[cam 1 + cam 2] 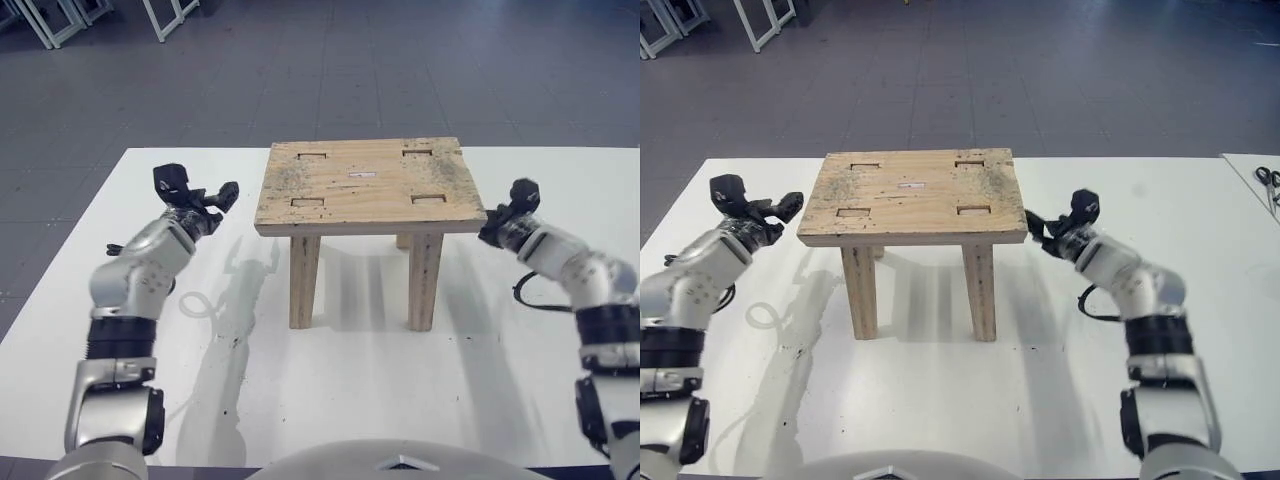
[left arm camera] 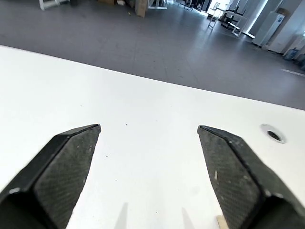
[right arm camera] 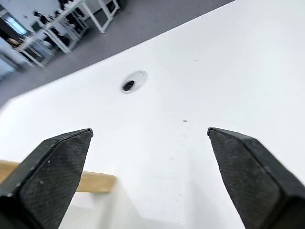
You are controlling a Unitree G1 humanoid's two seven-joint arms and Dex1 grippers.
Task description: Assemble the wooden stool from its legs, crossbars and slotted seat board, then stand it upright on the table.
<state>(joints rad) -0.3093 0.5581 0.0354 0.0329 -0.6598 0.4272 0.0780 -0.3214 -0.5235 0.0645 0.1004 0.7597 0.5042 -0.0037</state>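
Note:
The wooden stool stands upright in the middle of the white table [image 1: 330, 400]. Its slotted seat board [image 1: 368, 185] is on top, with the two front legs [image 1: 304, 280] [image 1: 424, 280] under it. My left gripper [image 1: 200, 186] hovers open just left of the seat, nothing between its fingers [image 2: 71, 162]. Off the seat's right edge, my right gripper [image 1: 1058, 208] is also open and holds nothing. In the right wrist view its fingers [image 3: 52, 167] frame bare table and a strip of the seat edge [image 3: 95, 182].
A cable's looped shadow lies on the table by my left arm. A black cable [image 1: 535, 295] curls beside my right forearm. The tabletop has a small round hole [image 3: 129, 85]. Grey floor with white frames [image 1: 50, 20] lies beyond the table's far edge.

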